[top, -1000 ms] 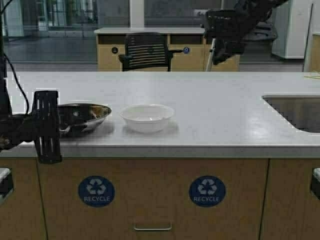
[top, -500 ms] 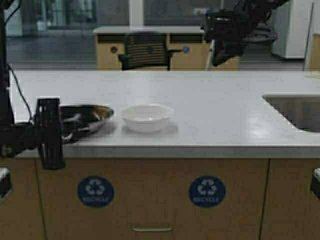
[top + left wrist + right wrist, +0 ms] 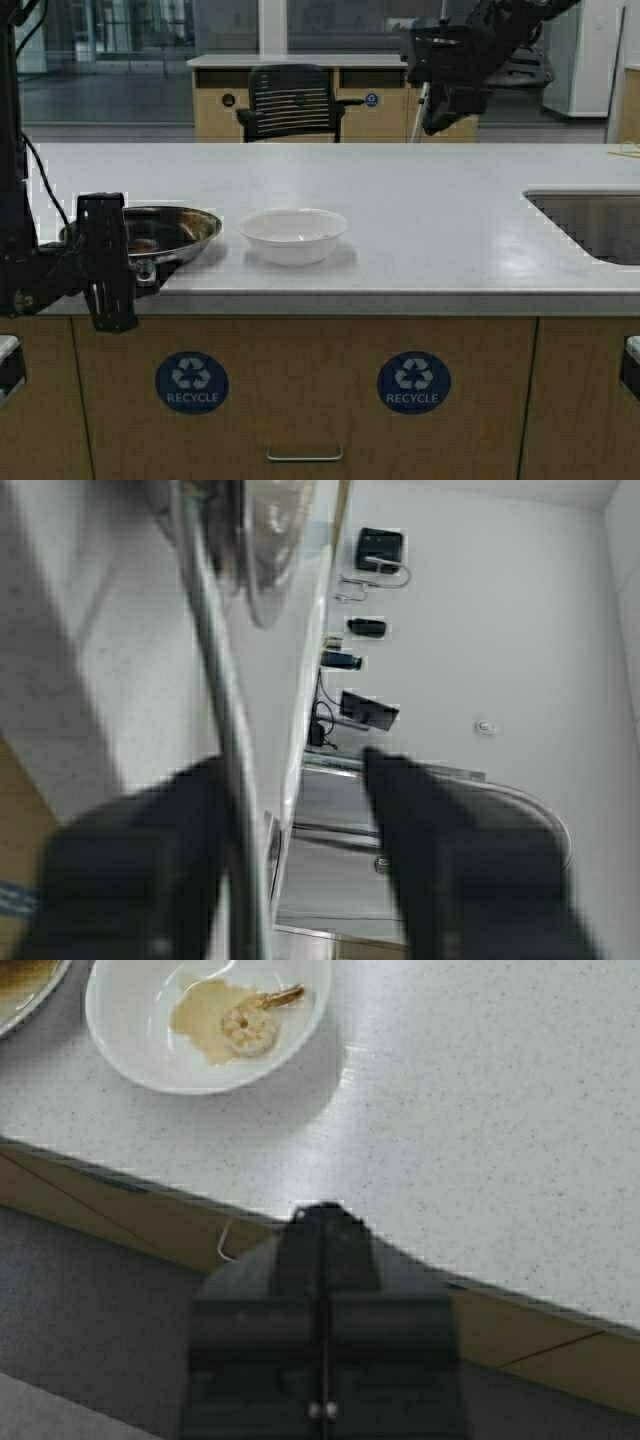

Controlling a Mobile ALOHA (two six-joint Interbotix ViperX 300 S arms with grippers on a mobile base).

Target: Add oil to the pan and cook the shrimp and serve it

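The steel pan point(image 3: 170, 230) sits level on the counter's front left; its rim also shows in the left wrist view point(image 3: 262, 540). My left gripper point(image 3: 125, 262) is at the counter edge by the pan's stubby handle point(image 3: 146, 268). In the left wrist view the gripper point(image 3: 295, 765) is open, with the steel handle point(image 3: 226, 720) running between the fingers, close beside one of them. The shrimp point(image 3: 248, 1028) lies in the white bowl point(image 3: 140, 1050) in a small pool of yellowish liquid. My right gripper point(image 3: 445, 100) is shut and empty, raised high near the counter's front edge. The oil jug is out of view.
The white bowl point(image 3: 293, 236) stands just right of the pan. A sink point(image 3: 590, 225) is sunk into the counter at the right. A black chair point(image 3: 293, 100) and cabinets stand behind the counter. The counter's front edge point(image 3: 330, 298) runs under my left gripper.
The pan was tilted and held up by my left gripper; now it lies level on the counter. The left gripper has shifted slightly right and lower. The right arm has not moved.
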